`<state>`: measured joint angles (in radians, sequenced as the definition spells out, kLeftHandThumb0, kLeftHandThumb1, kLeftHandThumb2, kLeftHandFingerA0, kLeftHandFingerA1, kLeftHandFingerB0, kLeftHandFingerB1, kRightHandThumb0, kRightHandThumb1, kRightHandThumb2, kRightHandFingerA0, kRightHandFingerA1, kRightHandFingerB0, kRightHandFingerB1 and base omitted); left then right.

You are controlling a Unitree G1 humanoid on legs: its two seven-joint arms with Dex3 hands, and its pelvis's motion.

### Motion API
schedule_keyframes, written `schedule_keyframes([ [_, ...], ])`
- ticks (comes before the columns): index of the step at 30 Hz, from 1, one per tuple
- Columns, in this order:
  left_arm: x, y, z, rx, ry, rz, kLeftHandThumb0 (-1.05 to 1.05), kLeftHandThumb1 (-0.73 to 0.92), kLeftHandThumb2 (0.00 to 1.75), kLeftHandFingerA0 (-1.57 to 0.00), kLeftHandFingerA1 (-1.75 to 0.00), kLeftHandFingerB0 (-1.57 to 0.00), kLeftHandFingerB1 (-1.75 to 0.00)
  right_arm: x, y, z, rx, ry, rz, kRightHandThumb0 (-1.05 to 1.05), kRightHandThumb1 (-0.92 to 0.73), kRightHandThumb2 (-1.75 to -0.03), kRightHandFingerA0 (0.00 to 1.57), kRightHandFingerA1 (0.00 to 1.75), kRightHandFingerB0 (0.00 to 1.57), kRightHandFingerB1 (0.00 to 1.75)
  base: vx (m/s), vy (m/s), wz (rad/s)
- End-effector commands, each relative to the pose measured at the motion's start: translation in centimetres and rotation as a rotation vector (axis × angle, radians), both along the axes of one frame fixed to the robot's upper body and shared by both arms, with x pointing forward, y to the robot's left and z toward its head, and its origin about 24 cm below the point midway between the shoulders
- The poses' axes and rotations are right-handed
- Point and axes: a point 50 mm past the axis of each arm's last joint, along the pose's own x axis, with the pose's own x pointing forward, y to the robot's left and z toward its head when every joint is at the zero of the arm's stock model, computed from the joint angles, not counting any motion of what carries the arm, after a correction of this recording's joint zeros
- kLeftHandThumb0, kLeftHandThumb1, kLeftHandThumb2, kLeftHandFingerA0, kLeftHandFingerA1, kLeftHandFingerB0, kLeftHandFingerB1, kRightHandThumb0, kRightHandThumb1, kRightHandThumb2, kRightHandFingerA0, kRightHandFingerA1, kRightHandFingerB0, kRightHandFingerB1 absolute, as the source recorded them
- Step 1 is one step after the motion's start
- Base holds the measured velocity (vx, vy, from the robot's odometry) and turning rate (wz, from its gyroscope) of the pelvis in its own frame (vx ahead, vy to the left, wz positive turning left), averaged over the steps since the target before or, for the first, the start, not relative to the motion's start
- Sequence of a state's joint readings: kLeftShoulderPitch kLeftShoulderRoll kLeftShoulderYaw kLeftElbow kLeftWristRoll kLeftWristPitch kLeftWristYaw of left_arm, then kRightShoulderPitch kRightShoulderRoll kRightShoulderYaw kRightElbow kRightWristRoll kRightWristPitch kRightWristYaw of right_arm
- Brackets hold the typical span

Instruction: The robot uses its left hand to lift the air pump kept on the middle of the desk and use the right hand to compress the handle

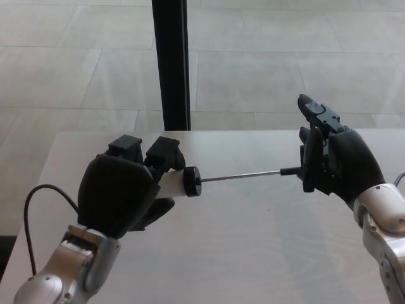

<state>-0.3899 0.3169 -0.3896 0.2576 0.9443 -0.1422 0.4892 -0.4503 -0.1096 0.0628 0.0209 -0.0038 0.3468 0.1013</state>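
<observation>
The air pump (pixel 179 183), a white cylinder with a black end cap, is held off the desk (pixel 253 253) with my left hand (pixel 120 196) shut on its body. A thin metal rod (pixel 240 175) runs nearly level to the right and ends in a black T-handle (pixel 307 170). My right hand (pixel 338 164) stands upright at the rod's far end, fingers extended and apart. The handle lies against its fingers and palm side, and no finger is seen wrapped around it. Most of the pump body is hidden inside my left hand.
A black vertical post (pixel 171 63) stands just beyond the desk's far edge, behind my left hand. A black cable (pixel 38 202) loops out from my left forearm. Tiled floor lies beyond the desk.
</observation>
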Motion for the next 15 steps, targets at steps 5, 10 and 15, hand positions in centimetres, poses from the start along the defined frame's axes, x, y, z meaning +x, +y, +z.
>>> schedule_keyframes([
  [5, 0.3, 0.1, 0.4, -0.012, -0.021, 0.022, -0.14, 0.55, 0.97, -0.81, -1.75, -0.71, -1.55, -0.3, 0.5, 0.0, -0.045, 0.011, 0.031, -1.03, -0.91, -1.30, 0.00, 0.06, 0.00, 0.01, 0.00, 0.000, 0.00],
  [10, 0.5, -0.4, 0.9, -0.032, -0.048, 0.010, -0.14, 0.54, 0.99, -0.81, -1.75, -0.69, -1.57, -0.9, 1.2, -0.9, -0.035, 0.041, 0.034, -1.04, -0.90, -1.31, 0.00, 0.07, 0.00, 0.00, 0.00, 0.000, 0.00],
  [15, 0.7, -0.7, 1.3, -0.051, -0.047, 0.009, -0.12, 0.54, 0.96, -0.78, -1.75, -0.68, -1.58, -1.1, 1.8, -1.8, -0.033, 0.060, 0.045, -1.03, -0.92, -1.32, 0.00, 0.06, 0.00, 0.00, 0.00, 0.000, 0.00],
])
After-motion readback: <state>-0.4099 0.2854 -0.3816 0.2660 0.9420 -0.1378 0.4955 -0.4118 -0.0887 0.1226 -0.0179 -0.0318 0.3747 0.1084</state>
